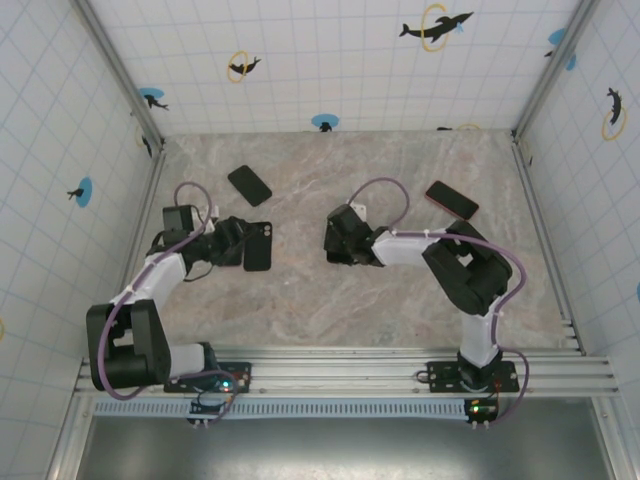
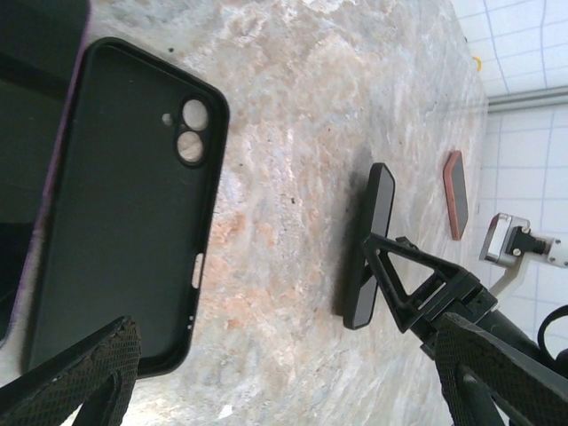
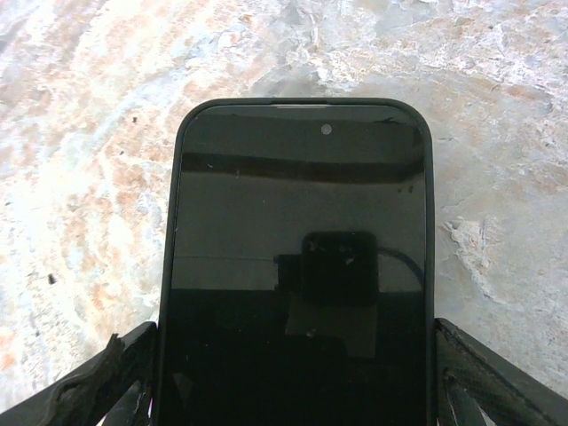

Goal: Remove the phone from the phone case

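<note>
Right claw [image 1: 337,243] closed across the sides of the phone [image 3: 297,240], at the middle of the surface [image 1: 330,315]; the empty phone case [image 2: 124,222] lies hollow side up further left, just beside the left claw [image 2: 284,368], which gapes wide, holding nothing.

A marbled beige-and-grey tabletop [image 1: 400,310] spreads evenly lit beneath the left claw [image 1: 238,244] and the right claw [image 1: 333,240], shut in to either side of them and beyond them by white gridded wall panels [image 1: 330,60] dotted with dolphin stickers [image 1: 435,27] and joined by metal corner posts [image 1: 120,70].
</note>
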Controlling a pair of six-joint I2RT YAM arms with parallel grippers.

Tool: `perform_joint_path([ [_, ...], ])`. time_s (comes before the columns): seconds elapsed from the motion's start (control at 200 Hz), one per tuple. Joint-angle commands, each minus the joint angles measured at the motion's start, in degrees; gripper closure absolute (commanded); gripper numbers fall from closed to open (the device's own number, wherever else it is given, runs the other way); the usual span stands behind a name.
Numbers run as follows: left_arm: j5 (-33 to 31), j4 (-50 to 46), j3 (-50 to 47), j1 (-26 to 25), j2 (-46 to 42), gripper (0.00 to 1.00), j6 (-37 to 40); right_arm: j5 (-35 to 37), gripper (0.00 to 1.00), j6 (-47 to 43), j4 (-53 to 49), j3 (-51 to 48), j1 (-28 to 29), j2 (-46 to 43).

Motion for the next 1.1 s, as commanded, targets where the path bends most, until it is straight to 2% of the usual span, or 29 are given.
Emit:
perform_joint_path([
  [0.0, -0.6, 1.8, 2.2, -2.0, 0.4, 0.12, -1.3, -6.3, 0.39, -2.4, 8.5, -3.8, -0.8, -3.5],
  [0.2, -3.7, 3.3, 4.3, -6.9, 0.9, 0.13, -2.8, -15.0, 0.41, -2.8, 17.4, -9.4, -2.6, -6.4],
  [0.46, -9.3, 4.5, 8.8, -14.7, 4.0, 0.15, -4.0, -21.3, 0.41, -3.7, 28.0, -14.9, -3.4, -9.8],
  [0.836, -14.4, 8.3, 14.0, -25.7, 13.4, 0.20, -6.9, -24.1, 0.42, -1.3, 37.1, -18.8, -3.7, -12.5],
  [1.046, -15.1, 9.7, 17.0, -27.3, 17.9, 0.25, -7.8, -25.4, 0.42, -0.1, 38.4, -18.8, -3.7, -13.3],
  [1.061, -15.0, 9.7, 17.3, -29.1, 18.2, 0.25, -7.8, -25.5, 0.42, 0.0, 38.5, -18.8, -3.7, -13.4],
  [1.096, -15.1, 9.8, 17.5, -29.7, 18.9, 0.27, -7.9, -25.6, 0.42, 0.3, 38.8, -19.0, -3.7, -13.5],
])
